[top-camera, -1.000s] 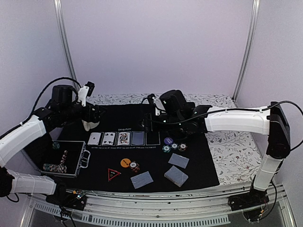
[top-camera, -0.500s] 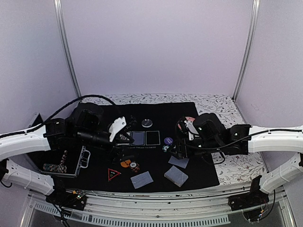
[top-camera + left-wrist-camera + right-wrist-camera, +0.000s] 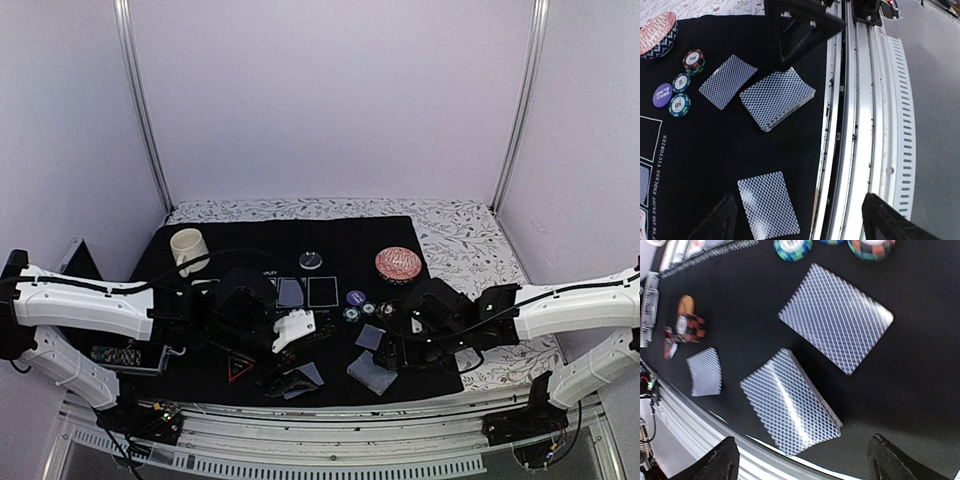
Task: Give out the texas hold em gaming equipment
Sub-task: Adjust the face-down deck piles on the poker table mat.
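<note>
Left gripper [image 3: 799, 221] spread wide; purple disc [image 3: 662, 94] reads "SMALL BLIND"

Top external camera looks down from above and behind the arm bases, wide enough to hold the whole black mat [image 3: 340, 235]. Left wrist camera hangs close over the mat's near edge and the metal rail [image 3: 860, 125], facing down. Right wrist camera, even nearer, looks down on the card deck [image 3: 790, 402]. All three views share that deck and the face-down card [image 3: 836, 317] beside it.
</note>
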You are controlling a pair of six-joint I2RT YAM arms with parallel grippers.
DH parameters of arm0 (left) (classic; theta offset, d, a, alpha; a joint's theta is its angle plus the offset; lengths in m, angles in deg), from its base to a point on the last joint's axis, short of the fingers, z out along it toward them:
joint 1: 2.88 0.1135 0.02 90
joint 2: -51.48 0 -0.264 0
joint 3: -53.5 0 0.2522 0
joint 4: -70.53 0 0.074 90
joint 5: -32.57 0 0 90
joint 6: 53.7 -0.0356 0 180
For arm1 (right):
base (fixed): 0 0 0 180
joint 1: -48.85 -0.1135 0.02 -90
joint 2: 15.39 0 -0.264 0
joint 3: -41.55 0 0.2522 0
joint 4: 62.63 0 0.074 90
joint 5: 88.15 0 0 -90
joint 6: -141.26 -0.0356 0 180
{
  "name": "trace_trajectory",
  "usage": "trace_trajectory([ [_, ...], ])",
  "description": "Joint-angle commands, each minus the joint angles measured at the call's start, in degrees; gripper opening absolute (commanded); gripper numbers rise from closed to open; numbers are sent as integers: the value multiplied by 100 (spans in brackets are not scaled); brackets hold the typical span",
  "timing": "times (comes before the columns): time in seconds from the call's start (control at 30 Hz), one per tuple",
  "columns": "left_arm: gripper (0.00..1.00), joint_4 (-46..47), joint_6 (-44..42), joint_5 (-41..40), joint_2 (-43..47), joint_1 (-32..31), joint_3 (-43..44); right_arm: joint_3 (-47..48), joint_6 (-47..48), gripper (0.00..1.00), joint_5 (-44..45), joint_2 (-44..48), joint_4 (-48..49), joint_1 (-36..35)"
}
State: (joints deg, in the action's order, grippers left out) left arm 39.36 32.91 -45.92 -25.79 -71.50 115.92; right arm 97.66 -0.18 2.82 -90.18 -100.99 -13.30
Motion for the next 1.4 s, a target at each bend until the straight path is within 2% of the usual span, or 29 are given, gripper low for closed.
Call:
trace_trajectory([
  [0.0, 90, 493, -194, -1, -98, -45, -11, 243, -233, 92, 117, -583, -357, -218],
  [0.3, 91, 319, -165, -334, -120, -42, 18, 713, -490, 93, 539, -1442, -948, -369],
  [1.03, 91, 158, -187, -474, -107, -46, 91, 475, -861, 92, 660, -1145, -1677, -475],
  [1.1, 91, 156, -183, -474, -109, -42, 88, 475, -867, 92, 700, -974, -1611, -478],
  [1.23, 91, 151, -192, -470, -153, -46, 112, 487, -683, 93, 773, -719, -887, -478],
  [1.37, 91, 137, -189, -498, -171, -45, 126, 605, -687, 99, 1099, -1084, -649, -478],
])
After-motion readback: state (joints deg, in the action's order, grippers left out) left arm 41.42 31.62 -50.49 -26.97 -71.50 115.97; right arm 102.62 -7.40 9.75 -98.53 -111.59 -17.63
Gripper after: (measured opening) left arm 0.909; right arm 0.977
